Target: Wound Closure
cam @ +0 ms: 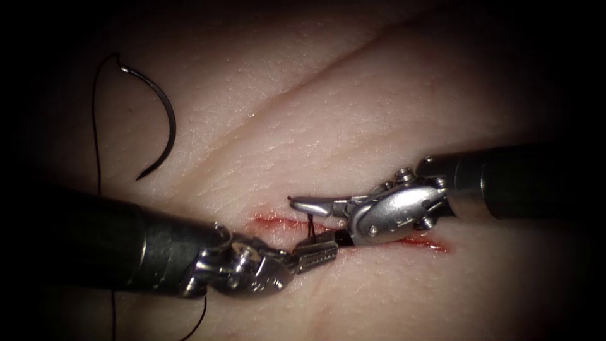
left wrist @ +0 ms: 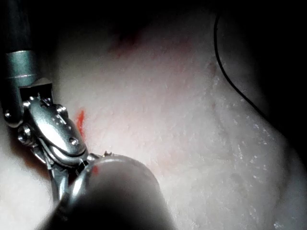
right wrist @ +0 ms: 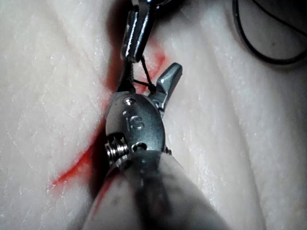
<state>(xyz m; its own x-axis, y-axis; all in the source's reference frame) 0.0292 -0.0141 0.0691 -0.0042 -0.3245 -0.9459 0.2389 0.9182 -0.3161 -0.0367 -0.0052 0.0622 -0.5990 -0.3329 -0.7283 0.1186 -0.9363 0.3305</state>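
Note:
The curved needle [cam: 165, 113] lies loose on the tissue [cam: 353, 126], well to the left of the cut [cam: 273, 221] and not in it. Its thread [cam: 96, 126] trails down past the left tool's shaft. A short piece of thread [cam: 311, 225] stands up out of the cut. The left tool [cam: 320, 250] comes in from the lower left and is shut on this thread low down, at the cut. The right tool [cam: 314, 220] is open, one jaw on each side of the thread [right wrist: 144, 72]. In the right wrist view the right tool [right wrist: 149, 73] straddles the thread, just below the left tool's fingers [right wrist: 136, 33].
Red fluid marks the cut [right wrist: 79, 165] and its right end [cam: 432, 244]. A long shallow crease [cam: 297, 95] runs diagonally across the tissue above. A dark thread [left wrist: 230, 76] crosses the tissue in the left wrist view, and thread curves [right wrist: 261, 52] lie beside the right tool.

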